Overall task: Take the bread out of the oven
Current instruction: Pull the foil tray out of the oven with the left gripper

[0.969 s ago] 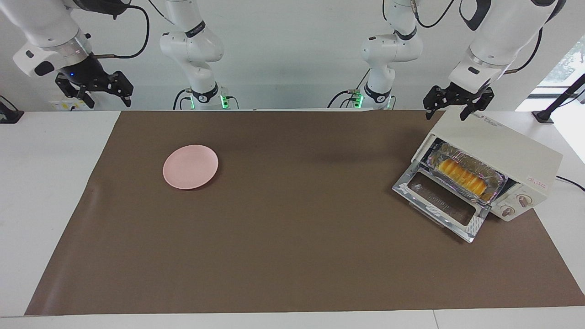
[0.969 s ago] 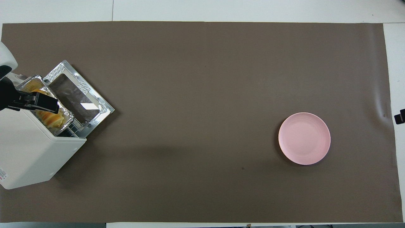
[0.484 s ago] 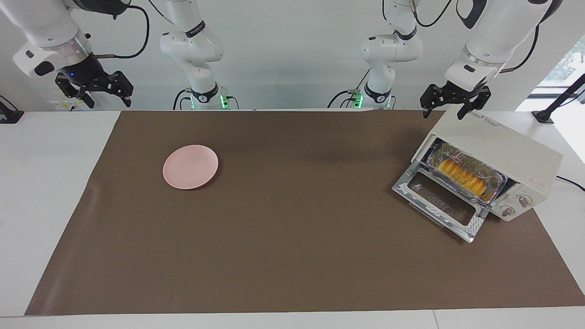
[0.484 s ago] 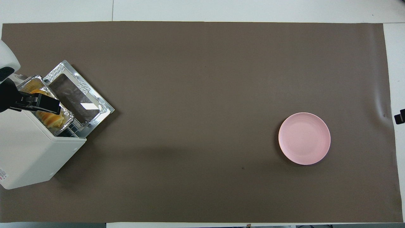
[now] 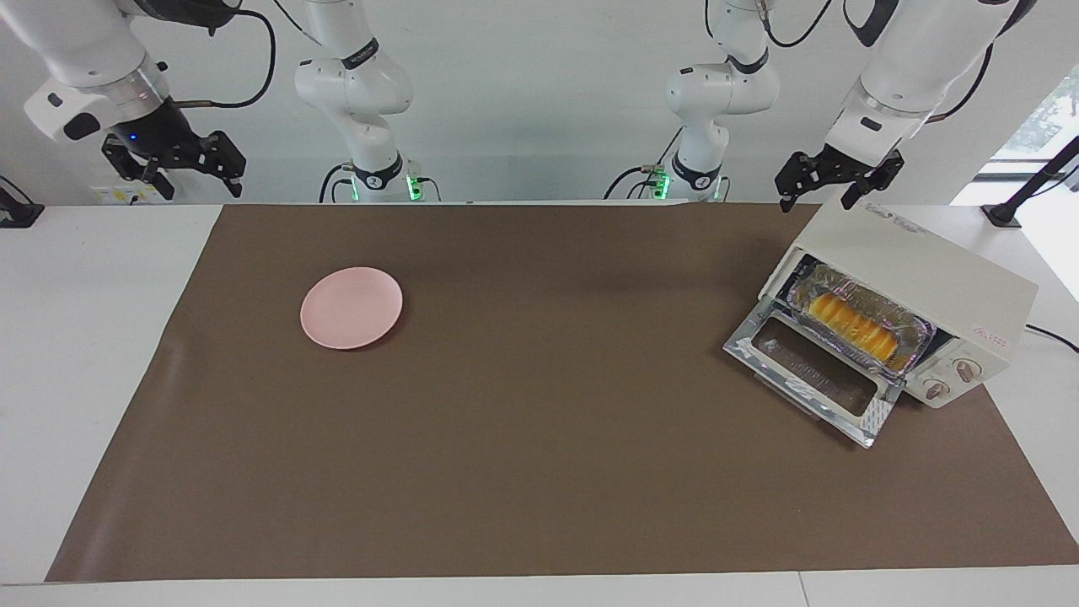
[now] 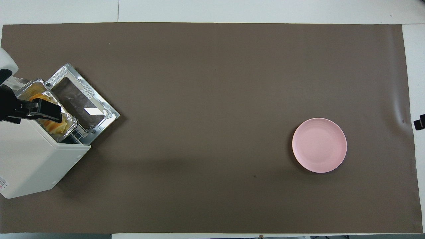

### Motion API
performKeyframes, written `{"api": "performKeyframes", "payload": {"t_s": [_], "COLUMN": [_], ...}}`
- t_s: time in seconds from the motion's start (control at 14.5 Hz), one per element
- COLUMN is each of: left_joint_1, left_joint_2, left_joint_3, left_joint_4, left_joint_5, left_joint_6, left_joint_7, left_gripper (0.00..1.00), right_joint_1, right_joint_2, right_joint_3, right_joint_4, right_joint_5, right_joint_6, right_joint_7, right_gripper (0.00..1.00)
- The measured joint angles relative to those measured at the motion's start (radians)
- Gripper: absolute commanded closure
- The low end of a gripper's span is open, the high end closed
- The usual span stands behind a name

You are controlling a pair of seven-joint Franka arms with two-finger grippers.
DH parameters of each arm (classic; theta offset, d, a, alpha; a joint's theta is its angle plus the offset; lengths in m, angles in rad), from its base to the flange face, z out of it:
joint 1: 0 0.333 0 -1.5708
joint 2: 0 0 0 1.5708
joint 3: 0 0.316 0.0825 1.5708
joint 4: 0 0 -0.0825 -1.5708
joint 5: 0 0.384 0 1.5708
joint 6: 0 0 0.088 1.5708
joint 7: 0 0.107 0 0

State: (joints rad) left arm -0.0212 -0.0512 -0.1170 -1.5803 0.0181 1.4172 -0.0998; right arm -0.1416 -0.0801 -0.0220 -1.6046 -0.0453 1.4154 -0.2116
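Left hand (image 5: 814,185): up in the air over the oven's top corner nearest the robots, fingers spread wide, holding nothing.
Right hand (image 5: 190,167): waits raised at the right arm's end of the table, fingers apart, empty.
Oven (image 5: 919,278): at the left arm's end, door (image 5: 813,378) folded down flat.
Bread (image 5: 851,325): in the foil tray (image 5: 915,327) inside the oven's mouth.
Pink plate (image 5: 351,308): on the brown mat (image 5: 539,421), well apart from the oven, toward the right arm's end.

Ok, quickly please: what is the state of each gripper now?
Left gripper: open, holding nothing, over the oven.
Right gripper: open, holding nothing, waiting.
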Motion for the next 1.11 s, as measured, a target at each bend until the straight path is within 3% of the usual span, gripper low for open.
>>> {"api": "performKeyframes", "payload": {"t_s": [0.28, 0.83, 1.11], "left_joint_1": [0.000, 0.014, 0.060], "left_joint_2": [0.025, 0.325, 0.345], "left_joint_3": [0.000, 0.014, 0.032], "left_joint_4": [0.002, 0.000, -0.072], "left_joint_5": [0.029, 0.140, 0.176], "left_joint_6": [0.034, 0.387, 0.556], "left_joint_7": [-0.099, -0.354, -0.412], "left_gripper": [0.00, 0.00, 0.00], "right_joint_1": [0.000, 0.000, 0.000], "right_joint_2": [0.000, 0.000, 0.000], "right_joint_3": [0.000, 0.000, 0.000], "right_joint_4": [0.000, 0.000, 0.000], "right_joint_5": [0.000, 0.000, 0.000], "right_joint_6": [0.000, 0.000, 0.000], "right_joint_7": [0.000, 0.000, 0.000], "right_gripper": [0.00, 0.00, 0.00]}}
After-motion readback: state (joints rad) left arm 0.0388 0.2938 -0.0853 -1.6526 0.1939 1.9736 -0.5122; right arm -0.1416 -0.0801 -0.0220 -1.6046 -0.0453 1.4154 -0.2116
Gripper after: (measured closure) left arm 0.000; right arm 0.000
